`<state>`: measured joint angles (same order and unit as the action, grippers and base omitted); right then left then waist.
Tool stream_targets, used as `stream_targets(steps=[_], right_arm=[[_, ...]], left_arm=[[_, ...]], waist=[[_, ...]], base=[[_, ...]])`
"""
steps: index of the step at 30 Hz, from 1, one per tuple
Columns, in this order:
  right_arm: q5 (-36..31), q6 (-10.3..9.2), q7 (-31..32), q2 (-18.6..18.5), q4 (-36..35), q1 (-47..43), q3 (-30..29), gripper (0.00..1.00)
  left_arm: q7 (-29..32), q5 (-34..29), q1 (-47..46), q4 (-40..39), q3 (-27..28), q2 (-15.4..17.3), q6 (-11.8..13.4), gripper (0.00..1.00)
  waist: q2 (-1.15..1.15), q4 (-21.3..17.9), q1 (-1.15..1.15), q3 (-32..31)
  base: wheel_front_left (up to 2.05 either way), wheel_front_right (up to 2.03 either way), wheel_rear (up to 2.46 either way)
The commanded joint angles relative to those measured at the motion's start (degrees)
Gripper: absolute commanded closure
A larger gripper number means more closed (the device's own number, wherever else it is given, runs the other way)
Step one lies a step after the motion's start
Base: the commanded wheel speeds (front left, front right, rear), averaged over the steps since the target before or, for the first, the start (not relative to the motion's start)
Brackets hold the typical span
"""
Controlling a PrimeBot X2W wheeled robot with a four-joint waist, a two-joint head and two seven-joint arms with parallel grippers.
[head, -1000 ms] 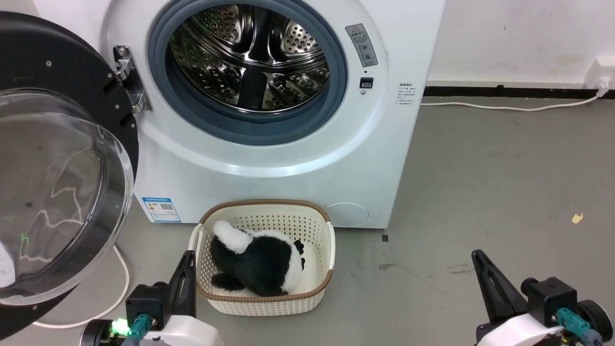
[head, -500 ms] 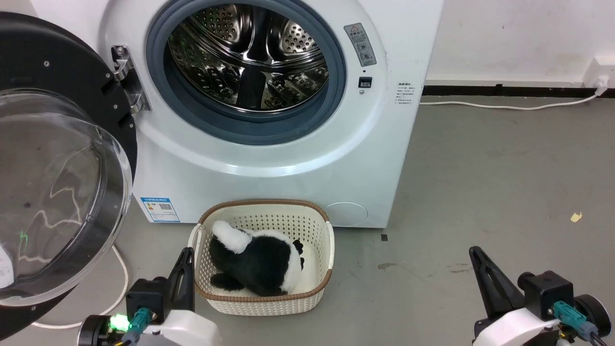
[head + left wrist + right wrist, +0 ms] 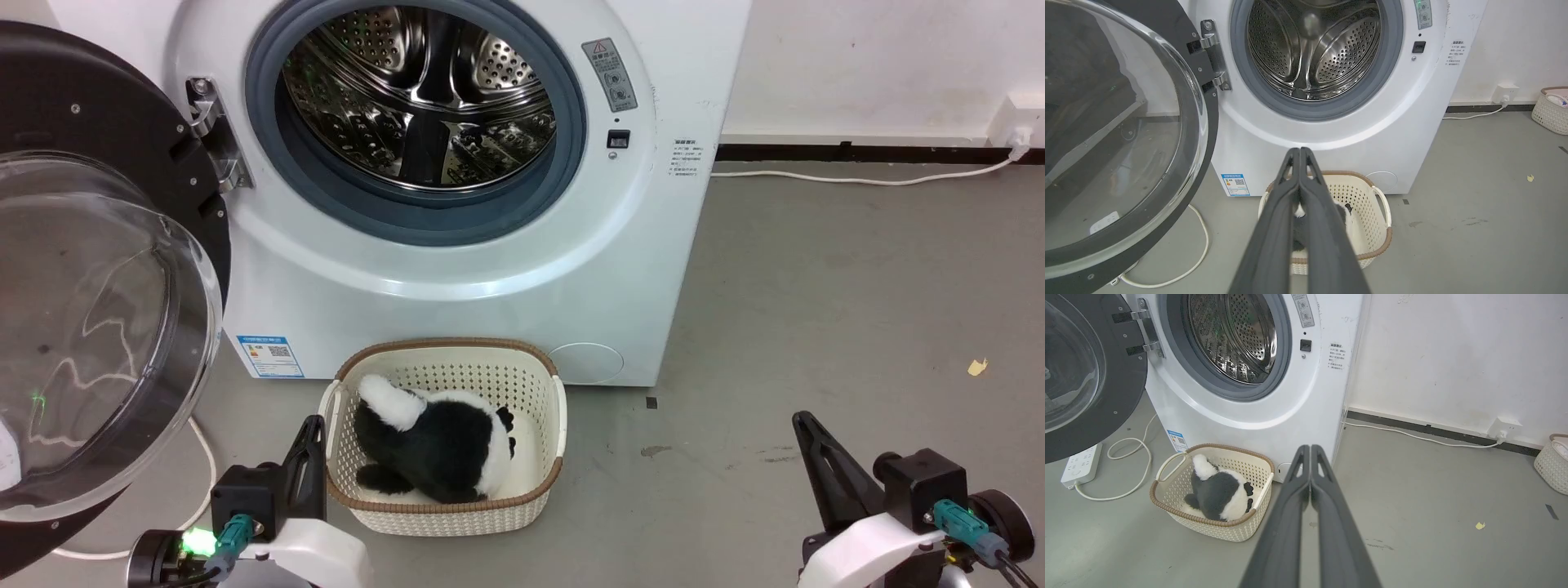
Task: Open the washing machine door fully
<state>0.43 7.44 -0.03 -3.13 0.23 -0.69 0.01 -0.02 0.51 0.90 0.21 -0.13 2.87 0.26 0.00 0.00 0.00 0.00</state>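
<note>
The large, round, glossy black washing machine door, with its bulging clear glass centre, is seen swung out to the left of the opening. It is carried on a metal hinge, and its inner face is turned toward the head camera. The big white front-loading washing machine is thereby exposed: the grey rubber gasket and the perforated steel drum are unobstructed.

The left gripper is recorded with its two long dark fingers pressed together along their length; nothing is held. In the head view it is placed low, just beside the left rim of a cream perforated plastic basket; contact with the rim cannot be determined. It is well apart from the door's lower edge.

The right gripper is likewise closed tip to tip and empty. It is positioned over bare grey concrete floor, well to the right of the basket and the machine.

A black-and-white plush toy is lying in the basket, which is set on the floor just in front of the machine's base. A white cable is looped on the floor beneath the door, and a white power strip is lying near it. Open floor is noted to the right of the machine as far as the white wall.
</note>
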Motion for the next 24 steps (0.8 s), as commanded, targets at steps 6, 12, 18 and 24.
stream_targets(steps=[6, 12, 18, 24], right_arm=[[-0.4, 0.05, 0.0, 0.2, -0.2, 0.7, 0.0, 1.00], [-0.4, 0.05, 0.0, 0.2, -0.2, 0.7, 0.0, 1.00], [-0.4, 0.05, 0.0, 0.2, -0.2, 0.7, 0.0, 1.00], [-0.4, 0.05, 0.0, 0.2, -0.2, 0.7, 0.0, 1.00]], left_arm=[[0.0, -0.5, -0.9, -0.2, 0.1, 0.0, -0.3, 1.00], [0.0, -0.5, -0.9, -0.2, 0.1, 0.0, -0.3, 1.00], [0.0, -0.5, -0.9, -0.2, 0.1, 0.0, -0.3, 1.00], [0.0, -0.5, -0.9, -0.2, 0.1, 0.0, -0.3, 1.00]], waist=[[0.00, 0.0, 0.00, 0.0], [0.00, 0.0, 0.00, 0.0], [0.00, 0.0, 0.00, 0.0], [0.00, 0.0, 0.00, 0.0]], base=[[0.00, 0.00, 0.00], [0.00, 0.00, 0.00], [0.00, 0.00, 0.00], [0.00, 0.00, 0.00]])
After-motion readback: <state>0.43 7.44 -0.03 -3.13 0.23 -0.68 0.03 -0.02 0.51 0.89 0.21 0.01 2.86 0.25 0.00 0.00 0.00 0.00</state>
